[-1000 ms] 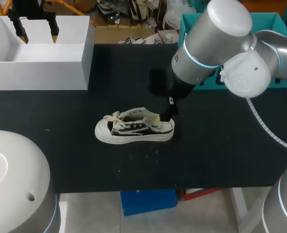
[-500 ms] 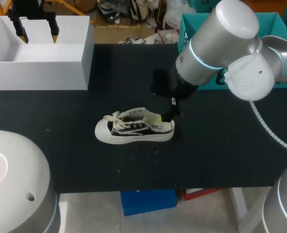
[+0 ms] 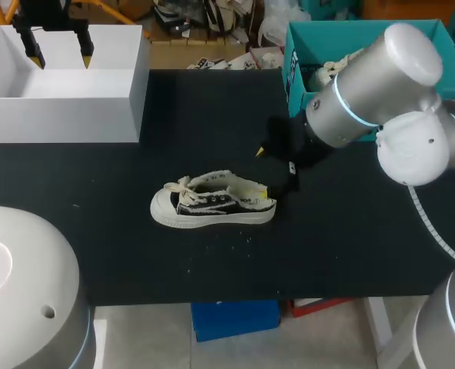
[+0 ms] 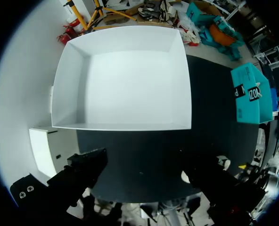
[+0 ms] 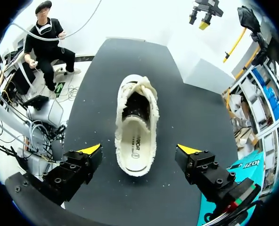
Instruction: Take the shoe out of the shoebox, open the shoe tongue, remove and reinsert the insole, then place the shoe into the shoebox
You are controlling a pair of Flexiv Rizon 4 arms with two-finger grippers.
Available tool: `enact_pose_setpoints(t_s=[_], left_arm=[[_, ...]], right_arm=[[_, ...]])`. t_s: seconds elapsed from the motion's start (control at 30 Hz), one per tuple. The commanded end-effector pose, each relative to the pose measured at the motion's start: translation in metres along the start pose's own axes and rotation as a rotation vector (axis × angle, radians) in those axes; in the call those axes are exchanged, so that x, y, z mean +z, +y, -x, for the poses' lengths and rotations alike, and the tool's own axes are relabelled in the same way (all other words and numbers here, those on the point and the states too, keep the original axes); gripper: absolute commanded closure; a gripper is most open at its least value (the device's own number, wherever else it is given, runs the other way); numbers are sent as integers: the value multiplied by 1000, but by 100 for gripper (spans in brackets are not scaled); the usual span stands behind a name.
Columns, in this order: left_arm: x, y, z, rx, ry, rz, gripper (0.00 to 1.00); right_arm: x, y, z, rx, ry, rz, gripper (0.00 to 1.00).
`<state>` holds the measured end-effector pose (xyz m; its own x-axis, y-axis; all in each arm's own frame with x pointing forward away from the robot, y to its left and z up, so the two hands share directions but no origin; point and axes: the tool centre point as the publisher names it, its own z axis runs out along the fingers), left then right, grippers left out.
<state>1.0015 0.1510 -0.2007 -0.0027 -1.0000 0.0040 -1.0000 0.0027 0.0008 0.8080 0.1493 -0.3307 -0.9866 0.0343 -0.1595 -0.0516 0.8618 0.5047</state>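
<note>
Head view: black desk (image 3: 135,254). A low black-and-white canvas shoe (image 3: 212,201) with cream laces stands on its sole near the middle, toe toward my left, out of the box. An open white cardboard shoebox (image 3: 66,115) sits at the far left of the desk. The left claw (image 3: 58,55) hangs over the shoebox, fingers spread, holding nothing. The right arm comes in from the right. The right claw (image 3: 261,171) is at the shoe's heel, released, one yellow tip above the desk, the other just beside the heel. A teal box (image 3: 297,54) sits at the far right.

Left wrist view: left claw (image 4: 151,172) released, dark fingers wide apart with nothing between them. The shoebox (image 4: 130,84) is ahead of it, its white floor bare. The teal box (image 4: 250,94) is off to one side on the desk (image 4: 215,117).

Right wrist view: right claw (image 5: 139,150) released. The shoe (image 5: 135,108) lies between and ahead of its fingers (image 5: 90,150), heel nearest, toe pointing away. Desk (image 5: 97,94) shows on both sides of the shoe, neither finger touching it. A cream insole (image 5: 135,148) lies inside the shoe. The shoebox (image 5: 210,75) is well beyond, with the left claw (image 5: 203,16) above it.
</note>
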Motion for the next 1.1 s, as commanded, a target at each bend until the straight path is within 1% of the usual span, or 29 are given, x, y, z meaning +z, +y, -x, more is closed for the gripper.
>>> enact_pose_setpoints(t_s=[0.03, 0.37, 0.63, 0.87, 1.03, 1.1], left_arm=[[0, 0, -1, -1, -2, 1, 0], [0, 0, -1, -1, -2, 1, 0], [0, 0, -1, -1, -2, 1, 0], [0, 0, -1, -1, -2, 1, 0], [0, 0, -1, -1, -2, 1, 0], [0, 0, -1, -1, -2, 1, 0]], right_arm=[[17, -14, -2, 5, -5, 152, 0], [44, -29, -3, 38, 17, 293, 0], [64, -41, -8, 89, 46, 328, 0], [72, -43, -9, 111, 50, 355, 0], [79, -41, -8, 134, 39, 420, 0], [83, -42, -8, 142, 40, 430, 0]])
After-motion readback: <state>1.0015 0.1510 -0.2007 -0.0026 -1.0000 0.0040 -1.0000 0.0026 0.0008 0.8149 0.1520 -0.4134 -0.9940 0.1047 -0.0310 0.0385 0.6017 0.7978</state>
